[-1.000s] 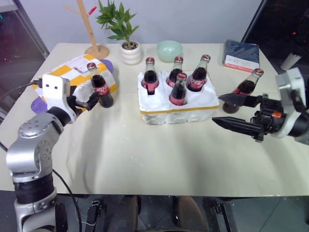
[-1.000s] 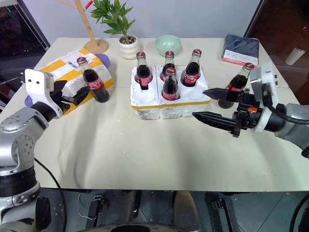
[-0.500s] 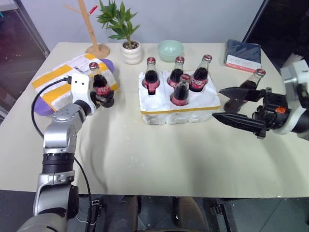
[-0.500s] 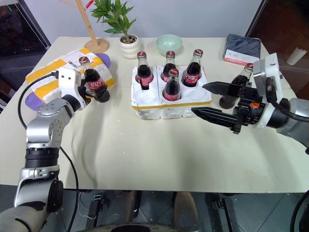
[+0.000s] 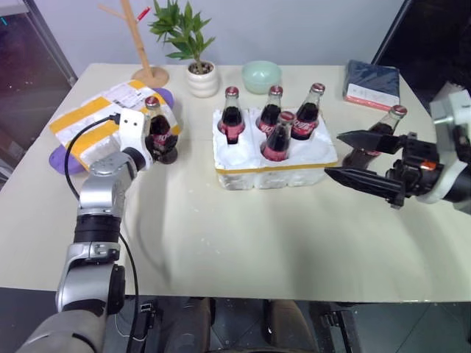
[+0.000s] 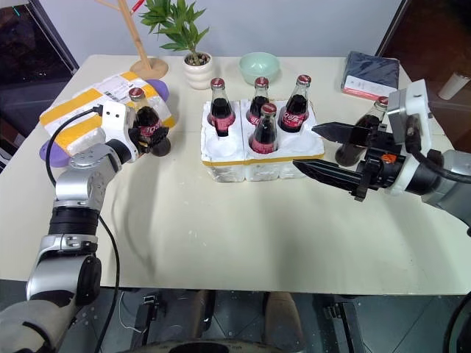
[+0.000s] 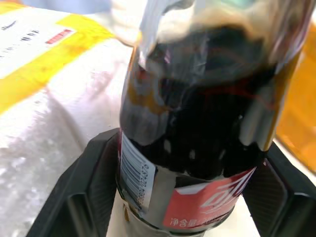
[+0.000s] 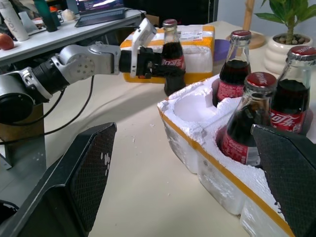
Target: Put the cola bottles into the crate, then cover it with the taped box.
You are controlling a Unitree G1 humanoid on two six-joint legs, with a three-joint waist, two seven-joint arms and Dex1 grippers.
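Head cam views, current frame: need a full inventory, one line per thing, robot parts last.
cola bottles: six, dark with red labels and caps; four in the crate, one by the taped box between the left gripper's fingers, one on the table behind the right gripper.
crate: one, white foam, yellow band; mid-table.
taped box: one, white with yellow stripes, paper label; table's left.
purple thing: one, partly under the taped box.
potted plant: one, green in white pot; far edge.
bowl: one, pale green; beside the plant.
wooden stand: one, tan; far left.
book: one, dark blue; far right.
left gripper: around the lone bottle's body.
right gripper: open, above the table right of the crate.
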